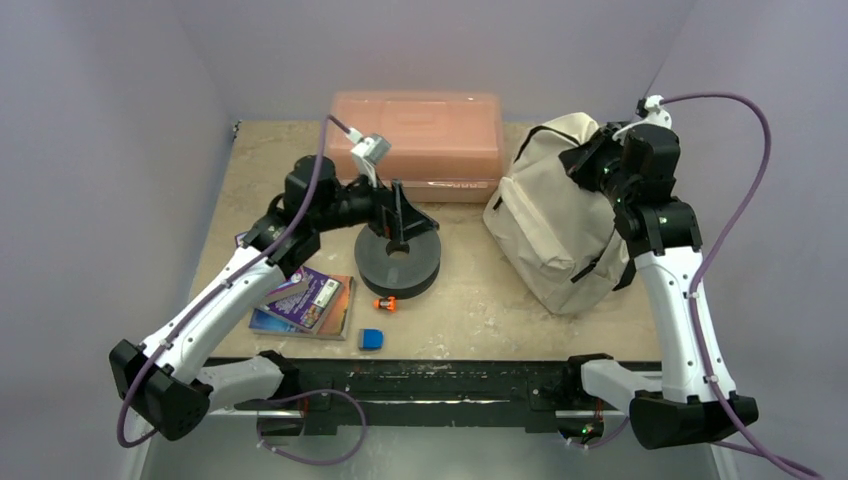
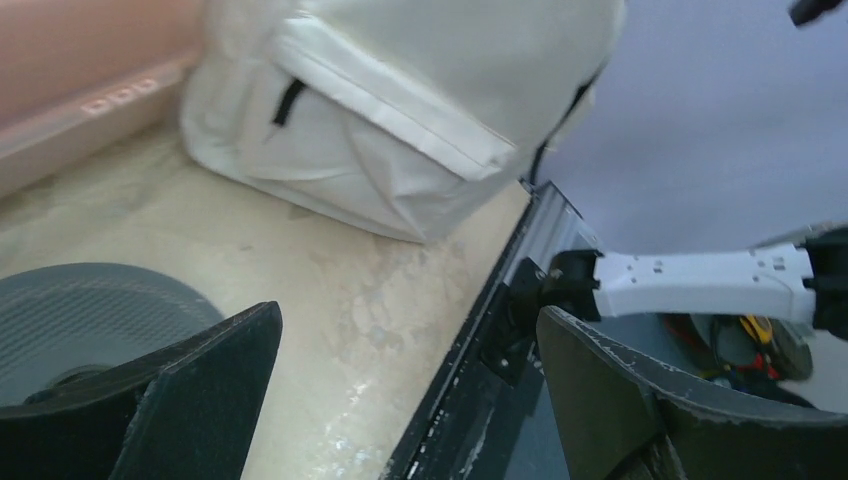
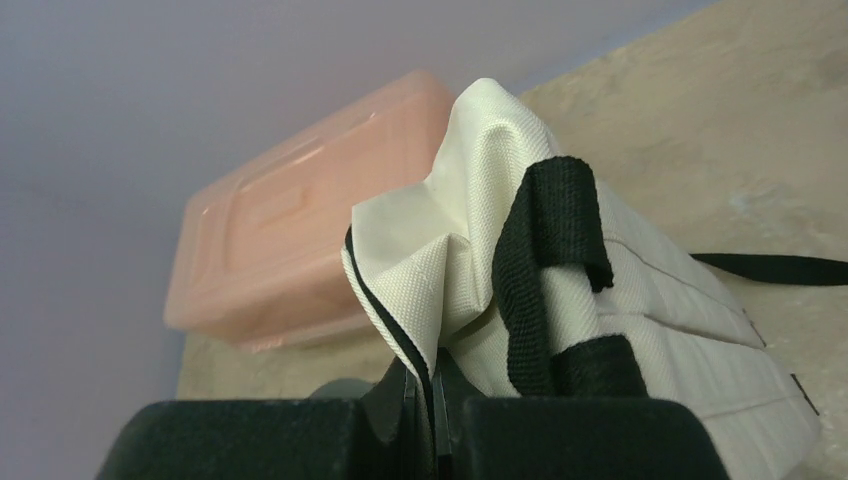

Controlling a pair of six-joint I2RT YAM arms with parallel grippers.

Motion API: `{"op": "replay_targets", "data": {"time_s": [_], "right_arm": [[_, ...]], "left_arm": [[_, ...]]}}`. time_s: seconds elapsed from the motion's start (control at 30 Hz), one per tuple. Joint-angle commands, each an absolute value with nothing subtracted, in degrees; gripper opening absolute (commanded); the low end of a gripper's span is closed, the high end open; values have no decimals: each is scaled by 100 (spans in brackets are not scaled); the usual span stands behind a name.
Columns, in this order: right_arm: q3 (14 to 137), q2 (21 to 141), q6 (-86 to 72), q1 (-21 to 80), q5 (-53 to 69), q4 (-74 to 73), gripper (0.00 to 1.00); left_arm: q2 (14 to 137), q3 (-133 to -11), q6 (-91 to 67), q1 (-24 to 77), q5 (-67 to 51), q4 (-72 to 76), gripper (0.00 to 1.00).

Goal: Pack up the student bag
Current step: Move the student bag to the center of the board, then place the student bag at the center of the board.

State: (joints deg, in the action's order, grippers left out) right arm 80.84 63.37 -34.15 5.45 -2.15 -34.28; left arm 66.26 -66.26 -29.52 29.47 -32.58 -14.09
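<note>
top external view: the left arm reaches forward and inward. the left tool (image 1: 398, 225) hangs over the grey disc (image 1: 398, 268), jaws spread wide, nothing in them. the right arm stands tall with a bent elbow, and the right tool (image 1: 588, 160) is at the top of the student bag (image 1: 550, 230). the bag sits on the right of the table (image 1: 480, 310), near the salmon-pink box (image 1: 420, 135). the wrist hides the grip itself. books (image 1: 305, 300) and two small items, one orange and one blue, lie near the front edge, too small to identify.

left wrist view: the left tool (image 2: 410, 395) is released, with part of the disc (image 2: 90, 310) under one finger. the bag's pocket side (image 2: 400, 110) shows across the table, its top cut off.

right wrist view: the right tool (image 3: 425, 400) is clenched on a fold of cream fabric at the bag's (image 3: 650, 310) black zip edge. a black strap (image 3: 550, 270) lies just beside it. the bag's inside cannot be seen.
</note>
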Motion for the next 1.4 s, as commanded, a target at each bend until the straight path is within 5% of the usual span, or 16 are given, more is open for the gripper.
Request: {"op": "replay_targets", "data": {"time_s": [0.0,0.2,0.6,0.73,0.87,1.1,1.37], "right_arm": [[7967,6093,-3722,556,1689,-2710,0],[8065,5863,-3595,554,1499,-2994,0],[7796,5652,-3744,554,1594,-2804,0],[7716,5655,-3397,559,1776,-2926,1],[7618,5601,-2823,554,1736,-3227,6],[7586,5534,-1793,554,620,-3897,25],[7705,5160,-1233,780,-1600,-4313,80]], "left_arm": [[6639,-6321,-3204,3863,-2762,-371,100],[7451,-6574,-3963,4762,-1311,7,100],[9795,-6948,-7016,5027,-1238,1971,92],[10005,-7108,-7005,5082,-1150,2040,76],[9975,-7037,-6829,5073,-1085,2039,46],[10060,-6997,-6443,5045,-1344,1990,0],[9930,-7922,-4889,4993,-1842,199,0]]}}
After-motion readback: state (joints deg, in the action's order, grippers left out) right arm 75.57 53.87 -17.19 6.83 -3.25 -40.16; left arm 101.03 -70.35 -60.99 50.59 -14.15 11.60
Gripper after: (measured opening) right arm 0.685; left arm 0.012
